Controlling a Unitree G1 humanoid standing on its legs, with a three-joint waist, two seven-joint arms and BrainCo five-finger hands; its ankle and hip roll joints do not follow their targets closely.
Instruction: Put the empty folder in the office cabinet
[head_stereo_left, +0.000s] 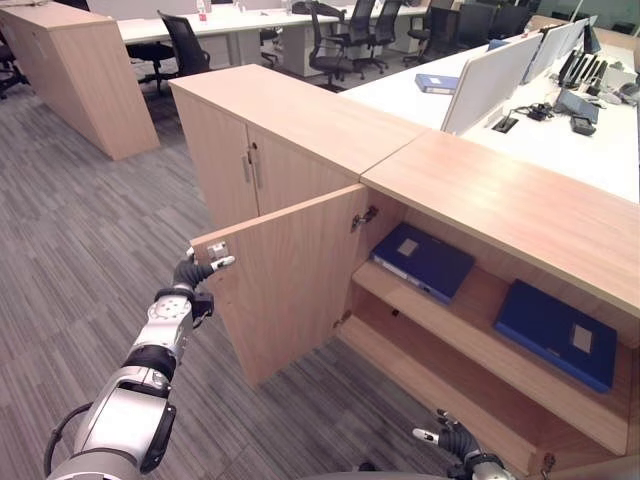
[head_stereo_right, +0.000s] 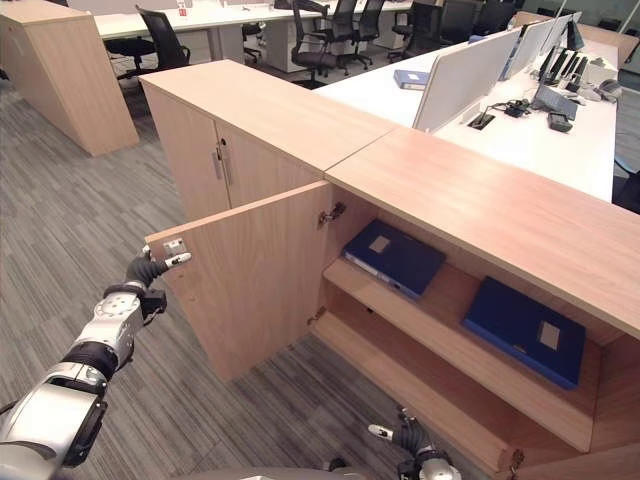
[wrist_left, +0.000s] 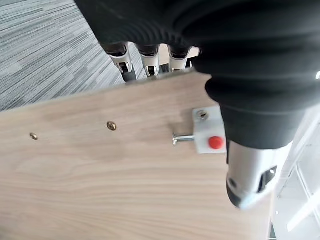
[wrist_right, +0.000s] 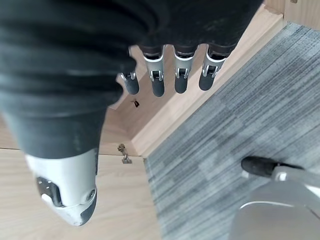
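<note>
1. Folders: two blue ones lie flat on the upper shelf (head_stereo_left: 480, 330) inside the cabinet (head_stereo_left: 500, 200), one folder (head_stereo_left: 423, 260) near the hinge side, the other folder (head_stereo_left: 556, 334) well apart toward the far end.
2. Door (head_stereo_left: 290, 280) stands swung wide open, away from the cabinet.
3. Left hand (head_stereo_left: 196, 272) is at the door's free top corner: fingers (wrist_left: 145, 57) reach behind the door's free side edge, thumb on the inner face beside the white catch (wrist_left: 207, 132) with its red button. It does not grip the door edge.
4. Right hand (head_stereo_left: 452, 441) hangs low, just in front of the cabinet's bottom shelf (head_stereo_left: 440, 390); its fingers (wrist_right: 157, 80) are straight and relaxed, holding nothing.
5. Beyond the cabinet, a white desk (head_stereo_left: 420, 100) carries another blue folder (head_stereo_left: 437, 83).
</note>
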